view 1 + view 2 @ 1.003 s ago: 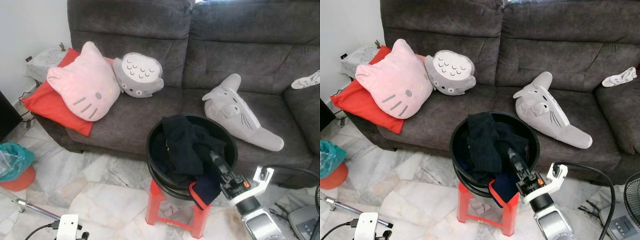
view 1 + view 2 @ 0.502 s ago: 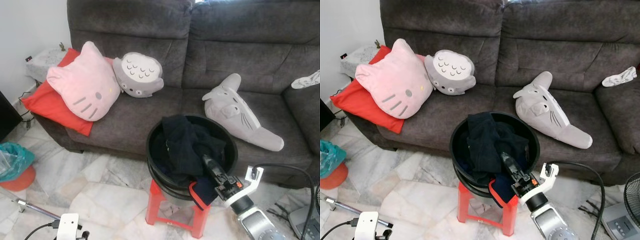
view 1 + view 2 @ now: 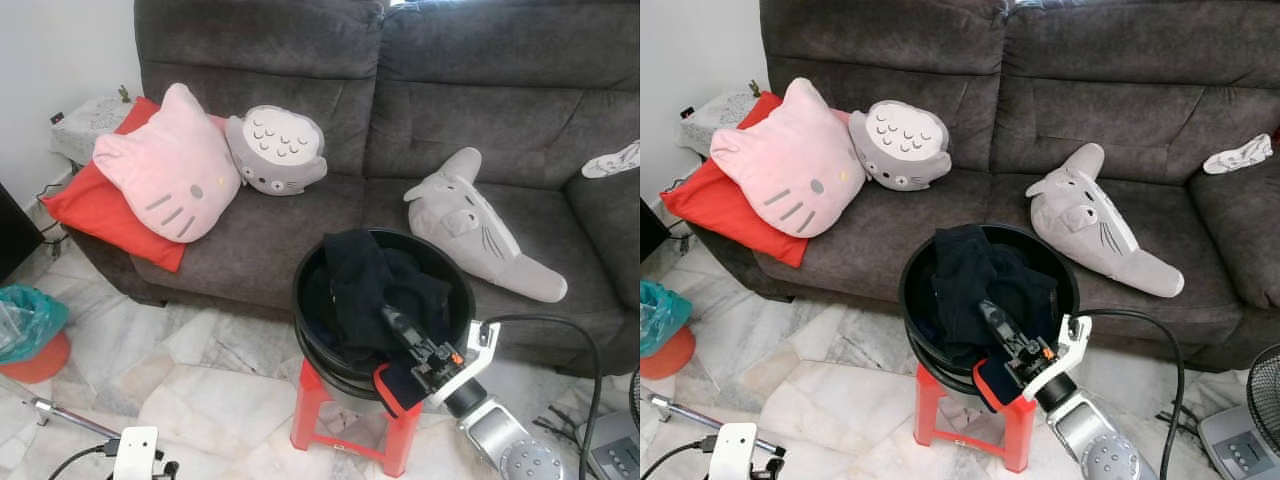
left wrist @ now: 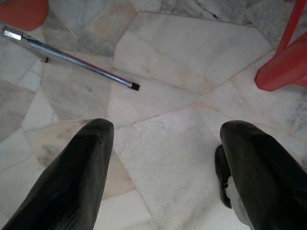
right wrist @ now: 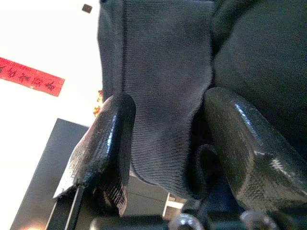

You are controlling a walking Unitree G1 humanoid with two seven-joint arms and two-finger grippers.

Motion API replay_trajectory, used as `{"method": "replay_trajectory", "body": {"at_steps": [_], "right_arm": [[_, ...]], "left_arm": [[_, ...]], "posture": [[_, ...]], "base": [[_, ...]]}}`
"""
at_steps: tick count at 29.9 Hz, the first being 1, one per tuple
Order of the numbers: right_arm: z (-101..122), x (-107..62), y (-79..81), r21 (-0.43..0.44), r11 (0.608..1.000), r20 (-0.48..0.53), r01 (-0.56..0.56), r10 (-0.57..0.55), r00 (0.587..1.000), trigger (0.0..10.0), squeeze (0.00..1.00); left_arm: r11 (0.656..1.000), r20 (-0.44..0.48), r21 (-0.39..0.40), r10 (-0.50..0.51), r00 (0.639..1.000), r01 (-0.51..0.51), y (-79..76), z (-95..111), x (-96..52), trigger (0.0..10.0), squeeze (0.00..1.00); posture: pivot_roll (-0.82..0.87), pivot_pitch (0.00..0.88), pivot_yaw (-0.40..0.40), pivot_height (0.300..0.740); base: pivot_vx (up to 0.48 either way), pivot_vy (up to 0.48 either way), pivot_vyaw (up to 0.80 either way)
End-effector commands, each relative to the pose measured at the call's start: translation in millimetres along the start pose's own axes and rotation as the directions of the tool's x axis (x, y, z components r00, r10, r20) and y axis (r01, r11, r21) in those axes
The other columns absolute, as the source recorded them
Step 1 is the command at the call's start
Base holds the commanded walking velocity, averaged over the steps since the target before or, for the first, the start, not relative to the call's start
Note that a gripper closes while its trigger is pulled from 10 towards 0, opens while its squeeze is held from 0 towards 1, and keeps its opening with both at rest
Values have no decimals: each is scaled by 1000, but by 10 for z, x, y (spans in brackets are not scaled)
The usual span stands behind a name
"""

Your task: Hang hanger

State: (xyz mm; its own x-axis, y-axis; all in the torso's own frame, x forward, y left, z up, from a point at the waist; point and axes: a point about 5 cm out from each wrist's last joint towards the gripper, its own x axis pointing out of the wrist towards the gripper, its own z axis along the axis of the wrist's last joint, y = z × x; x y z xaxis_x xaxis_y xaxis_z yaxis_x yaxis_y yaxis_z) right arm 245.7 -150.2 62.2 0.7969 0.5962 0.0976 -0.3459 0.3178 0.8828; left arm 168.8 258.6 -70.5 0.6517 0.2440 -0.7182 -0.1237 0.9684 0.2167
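A black bucket (image 3: 308,270) stands on a red stool (image 3: 312,402) in front of the sofa, heaped with dark clothes (image 3: 362,282). A dark piece with red trim (image 3: 392,382) hangs over the near rim. My right gripper (image 3: 386,314) reaches in over the near rim and lies against the heap. In the right wrist view it (image 5: 163,139) is open, its fingers (image 5: 108,143) astride a fold of dark cloth (image 5: 158,96). My left gripper (image 4: 163,158) hangs open over the marble floor.
A grey sofa (image 3: 480,120) behind holds a pink cat cushion (image 3: 170,165), a red cushion (image 3: 95,215) and two grey plush toys (image 3: 278,150). A teal bag (image 3: 25,318) and metal rod (image 4: 72,60) lie at left. A fan (image 3: 1255,405) stands at right.
My right gripper has moved left and further into the bucket, from the near right rim onto the heap of clothes. The rest is unchanged.
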Motion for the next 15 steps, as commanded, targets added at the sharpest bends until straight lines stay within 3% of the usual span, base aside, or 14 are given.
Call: {"method": "replay_trajectory", "body": {"at_steps": [1, 5, 15], "right_arm": [[-1, 57, 41, -12, 1000, -17, -23, 23, 1000, 10000, 0], [17, 99, 89, -23, 999, -17, -50, 49, 999, 10000, 0], [64, 320, 458, -93, 968, -45, -235, 231, 972, 10000, 0]], "left_arm": [[1000, -14, -2, 15, 1000, -15, 31, -22, -4, 10000, 0], [1000, -16, -2, 16, 1000, -16, 34, -26, -5, 10000, 0], [1000, -22, 2, 17, 1000, -16, 51, -29, -5, 10000, 0]], "posture": [[-116, 0, 39, 740], [-116, 0, 40, 740], [-118, 0, 45, 740]], "base": [[0, 0, 0], [0, 0, 0], [0, 0, 0]]}}
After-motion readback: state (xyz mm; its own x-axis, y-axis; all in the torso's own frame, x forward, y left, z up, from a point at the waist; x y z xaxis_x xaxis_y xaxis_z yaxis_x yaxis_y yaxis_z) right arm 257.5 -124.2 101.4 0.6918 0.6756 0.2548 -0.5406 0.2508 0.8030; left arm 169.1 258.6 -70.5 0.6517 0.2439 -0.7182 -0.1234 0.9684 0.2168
